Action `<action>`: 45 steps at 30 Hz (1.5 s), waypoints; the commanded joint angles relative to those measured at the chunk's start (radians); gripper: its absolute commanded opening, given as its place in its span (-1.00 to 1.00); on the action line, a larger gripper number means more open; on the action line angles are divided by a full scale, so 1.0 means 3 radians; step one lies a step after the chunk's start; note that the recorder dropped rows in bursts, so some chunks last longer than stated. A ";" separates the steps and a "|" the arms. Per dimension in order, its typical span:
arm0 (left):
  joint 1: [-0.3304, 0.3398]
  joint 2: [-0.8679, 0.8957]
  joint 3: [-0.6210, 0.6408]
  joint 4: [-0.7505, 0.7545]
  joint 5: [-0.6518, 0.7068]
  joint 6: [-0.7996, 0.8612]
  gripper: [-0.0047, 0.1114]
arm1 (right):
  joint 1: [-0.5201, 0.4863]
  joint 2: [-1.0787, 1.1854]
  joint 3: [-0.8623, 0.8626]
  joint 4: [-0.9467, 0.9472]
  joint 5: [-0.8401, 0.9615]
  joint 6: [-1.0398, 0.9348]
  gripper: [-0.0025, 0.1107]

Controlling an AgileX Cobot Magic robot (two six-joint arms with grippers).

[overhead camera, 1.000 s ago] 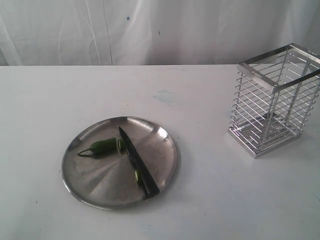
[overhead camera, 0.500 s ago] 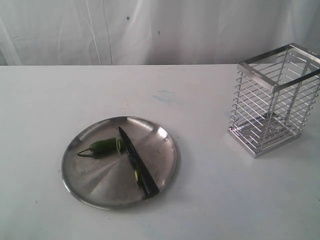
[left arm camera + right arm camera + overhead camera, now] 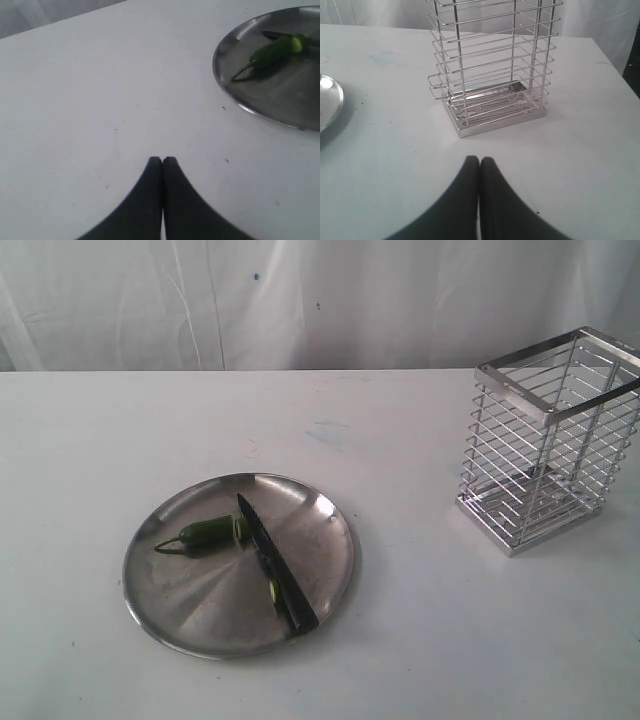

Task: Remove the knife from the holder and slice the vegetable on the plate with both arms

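With the knife (image 3: 277,567) lying on the plate (image 3: 330,520) beside the cut chili (image 3: 207,532) and the holder (image 3: 545,440) empty, slicing looks done; both grippers (image 3: 162,161) (image 3: 479,161) are pressed together, off the plate.

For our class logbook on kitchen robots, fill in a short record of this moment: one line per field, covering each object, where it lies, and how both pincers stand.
plate: round steel plate on the white table
chili: green chili on the plate, cut end against the knife
cut piece: small slice beside the blade
knife: black knife lying flat across the plate, held by nothing
holder: wire holder upright, away from the plate, no knife inside
left pincer: left pincer shut, empty, above bare table
right pincer: right pincer shut, empty, near the holder
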 commanded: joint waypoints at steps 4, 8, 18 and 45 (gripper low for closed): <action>0.0006 -0.0016 0.0008 -0.0149 0.0001 -0.1188 -0.92 | -0.0007 -0.0009 0.0004 0.0004 -0.0043 -0.0008 -0.96; 0.0006 -0.0016 0.0008 -0.0149 -0.0008 -0.1253 -0.92 | -0.0007 -0.0009 0.0004 0.0004 -0.0043 -0.0008 -0.96; 0.0006 -0.0016 0.0008 -0.0132 -0.0008 -0.0928 -0.92 | -0.0007 -0.0009 0.0004 0.0004 -0.0043 -0.0008 -0.96; 0.0006 -0.0016 0.0008 -0.0132 -0.0004 -0.0858 -0.92 | -0.0007 -0.0009 0.0004 0.0004 -0.0043 -0.0008 -0.96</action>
